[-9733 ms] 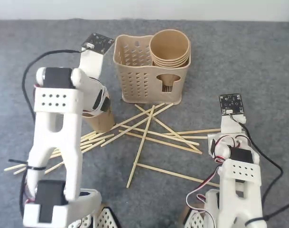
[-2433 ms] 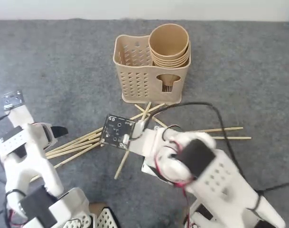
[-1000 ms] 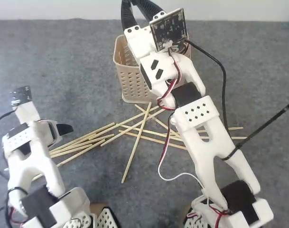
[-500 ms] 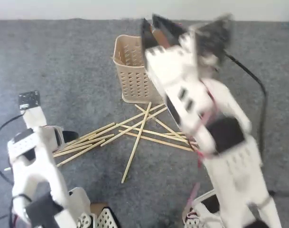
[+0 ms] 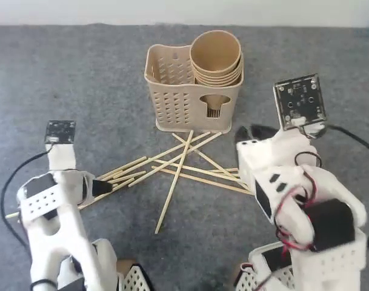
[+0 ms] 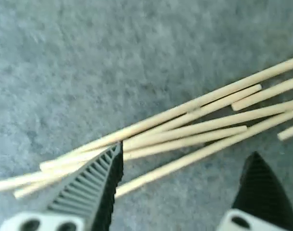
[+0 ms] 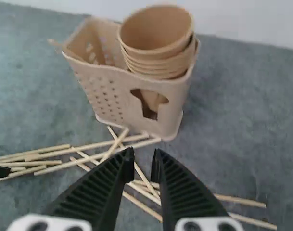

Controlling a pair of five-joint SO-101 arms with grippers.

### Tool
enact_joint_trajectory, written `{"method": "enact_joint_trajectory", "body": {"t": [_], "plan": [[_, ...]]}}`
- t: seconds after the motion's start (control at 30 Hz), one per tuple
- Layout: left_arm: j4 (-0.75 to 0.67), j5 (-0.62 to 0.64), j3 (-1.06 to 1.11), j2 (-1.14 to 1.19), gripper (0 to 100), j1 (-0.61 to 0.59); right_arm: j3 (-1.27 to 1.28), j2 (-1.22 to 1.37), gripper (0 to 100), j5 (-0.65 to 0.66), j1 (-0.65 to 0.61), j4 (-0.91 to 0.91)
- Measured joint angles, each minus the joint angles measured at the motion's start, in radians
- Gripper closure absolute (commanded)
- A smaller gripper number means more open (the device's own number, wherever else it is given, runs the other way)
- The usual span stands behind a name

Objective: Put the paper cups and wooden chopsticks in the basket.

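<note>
Left end effector (image 6: pixel 184 159): jaws wide apart, astride bundle of pale wooden chopsticks (image 6: pixel 184 130) lying on grey felt-covered table (image 5: pixel 81 73). My judgement: drop low, centre on one or two sticks, close near mid-length so they don't tip on lift.

Right end effector (image 7: pixel 142 156): jaws only slightly apart, empty, facing beige perforated plastic basket (image 5: pixel 172 100). Stack of brown paper cups (image 5: pixel 216 54) sits inside.

Half second ago right arm loomed over basket; now drawn back. Left end effector now nearer sticks.
</note>
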Motion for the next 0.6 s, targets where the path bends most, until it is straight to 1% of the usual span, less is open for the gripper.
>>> {"method": "enact_joint_trajectory", "body": {"t": [0.13, 0.2, 0.27, 0.4, 0.5, 0.6], "plan": [[0.040, -0.255, -0.061, 0.023, 63, 0.002, 0.183, -0.058, 91.9, -0.002, 0.068, 0.000], [0.043, -0.347, -0.095, 0.048, 63, 0.002, 0.270, -0.114, 91.9, -0.005, 0.094, -0.014], [0.052, -0.411, -0.135, 0.080, 63, 0.002, 0.364, -0.180, 91.9, -0.005, 0.107, -0.048], [0.103, -0.509, -0.212, 0.181, 63, 0.040, 0.537, -0.325, 91.9, -0.005, 0.172, -0.123], [0.146, -0.531, -0.282, 0.299, 63, 0.086, 0.669, -0.411, 91.9, -0.005, 0.209, -0.163], [0.150, -0.540, -0.351, 0.437, 63, 0.130, 0.821, -0.430, 91.9, -0.005, 0.236, -0.226]]}}
